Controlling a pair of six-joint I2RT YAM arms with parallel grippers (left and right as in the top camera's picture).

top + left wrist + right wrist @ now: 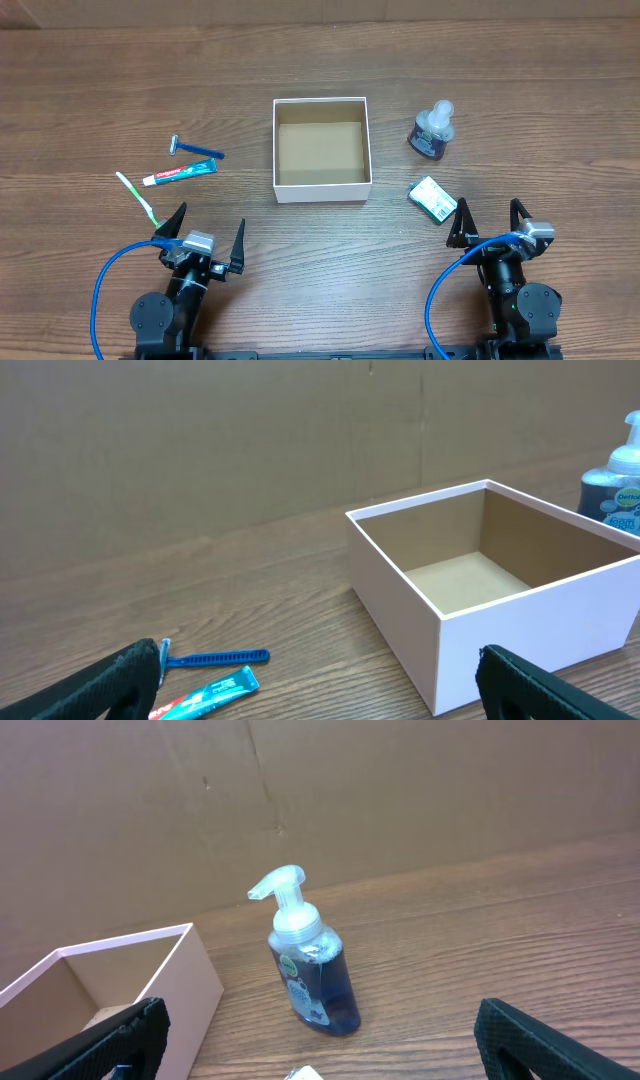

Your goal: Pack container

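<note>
The container (322, 190), a shallow square cardboard box with white walls and a brown inside, stands empty at mid-table; it also shows in the left wrist view (400, 610) and the right wrist view (195, 985). Left of it lie a blue razor (194, 150), a toothpaste tube (180, 174) and a green toothbrush (138, 197). Right of it stand a dark soap pump bottle (432, 132) and a small green packet (432, 199). My left gripper (205, 238) is open near the front left. My right gripper (490, 222) is open near the front right. Both are empty.
The razor (215, 657) and toothpaste (205, 695) lie just ahead of the left fingers. The pump bottle (310, 970) stands ahead of the right fingers, with a packet corner (300, 1074) at the frame's bottom. A brown cardboard wall backs the table.
</note>
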